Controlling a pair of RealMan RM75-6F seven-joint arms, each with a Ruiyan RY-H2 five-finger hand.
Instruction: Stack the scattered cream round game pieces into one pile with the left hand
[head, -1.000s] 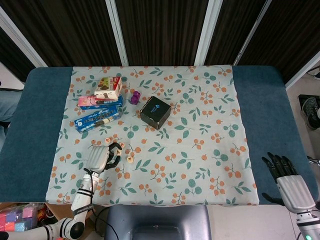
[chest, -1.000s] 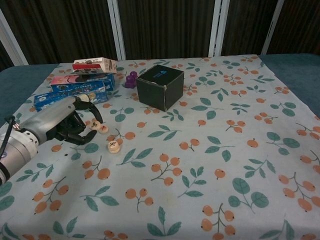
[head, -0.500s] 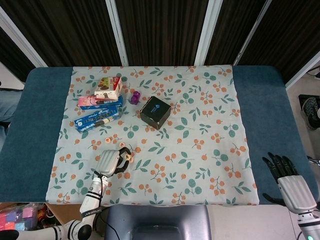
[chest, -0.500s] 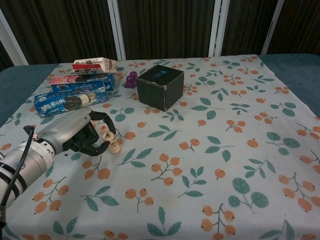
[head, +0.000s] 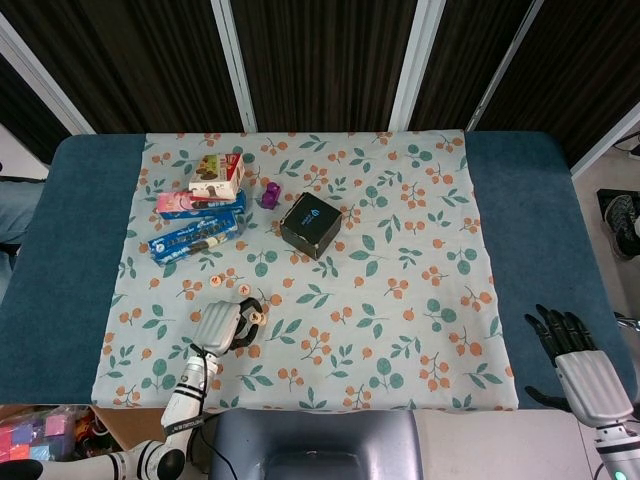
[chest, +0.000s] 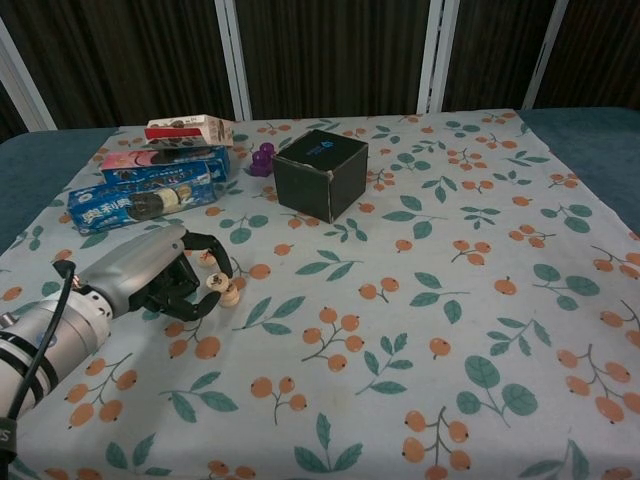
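The left hand (chest: 150, 280), now further right over the cloth, pinches one cream round game piece (chest: 212, 284) tilted against a second cream piece (chest: 231, 296); stacking looks imminent

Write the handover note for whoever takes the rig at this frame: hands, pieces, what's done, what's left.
Left hand: curled over the floral cloth, pinching one cream piece right beside a second cream piece lying on the cloth. Whether the held piece already rests on the other cannot be told.
Right hand: open, off the cloth at the table's near right edge, holding nothing.
Done: one piece picked up and brought to its neighbour.
Left: seat it, release, then check for further pieces; the hand may hide some.
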